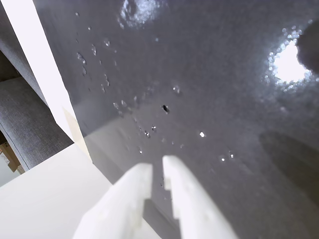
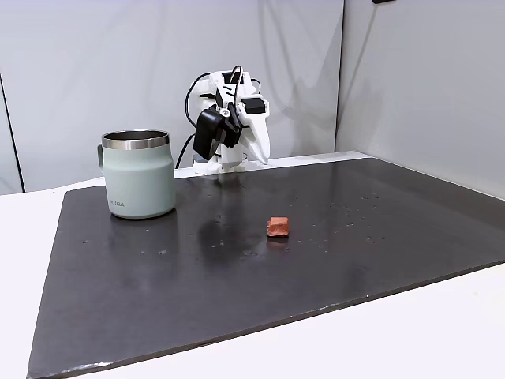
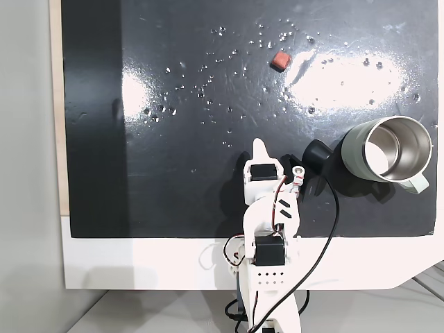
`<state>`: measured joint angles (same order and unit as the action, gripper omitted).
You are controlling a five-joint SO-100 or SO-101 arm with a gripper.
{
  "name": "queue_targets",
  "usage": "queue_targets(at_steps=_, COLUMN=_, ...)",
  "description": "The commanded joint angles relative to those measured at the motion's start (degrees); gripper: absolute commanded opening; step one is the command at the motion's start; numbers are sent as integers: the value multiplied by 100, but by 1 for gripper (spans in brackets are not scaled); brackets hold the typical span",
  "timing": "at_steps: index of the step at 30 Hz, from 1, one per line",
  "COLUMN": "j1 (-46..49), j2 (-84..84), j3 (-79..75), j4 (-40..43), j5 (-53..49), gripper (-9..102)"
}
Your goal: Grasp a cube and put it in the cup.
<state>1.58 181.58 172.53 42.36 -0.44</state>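
My gripper [image 1: 157, 167] hangs folded near the arm's base, its two white fingers [image 1: 130, 191] close together with a thin gap between the tips and nothing held. The cube [image 3: 279, 60] lies well ahead of the fingertips on the dark mat [image 3: 173, 173], apart from everything; in a fixed view [image 2: 278, 227] it looks slightly wider than tall. The cup [image 3: 385, 148] stands upright off to the gripper's side, its handle [image 3: 419, 182] turned toward the arm's end of the mat.

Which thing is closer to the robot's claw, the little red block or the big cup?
The cup. It stands beside the folded arm, while the small reddish cube lies farther out on the dark mat from the gripper.
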Motion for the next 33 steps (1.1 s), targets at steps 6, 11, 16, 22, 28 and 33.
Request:
queue_targets(at_steps=6, j1=9, j2=53, j3=-35, j4=9, j5=62, gripper=0)
queue_targets(at_steps=11, j1=9, j2=53, j3=-35, j4=9, j5=62, gripper=0)
queue_targets(at_steps=16, j1=18, j2=53, j3=-35, j4=9, j5=62, gripper=0)
queue_targets(at_steps=22, j1=290, j2=53, j3=-360, j4=-158, j5=-9, gripper=0)
queue_targets(at_steps=28, j1=272, j2=-255, j3=-1503, j4=229, j5=-299, gripper=0)
queue_targets(at_steps=33, j1=290, j2=-1389, j3=-2540, j4=211, j5=-299, gripper=0)
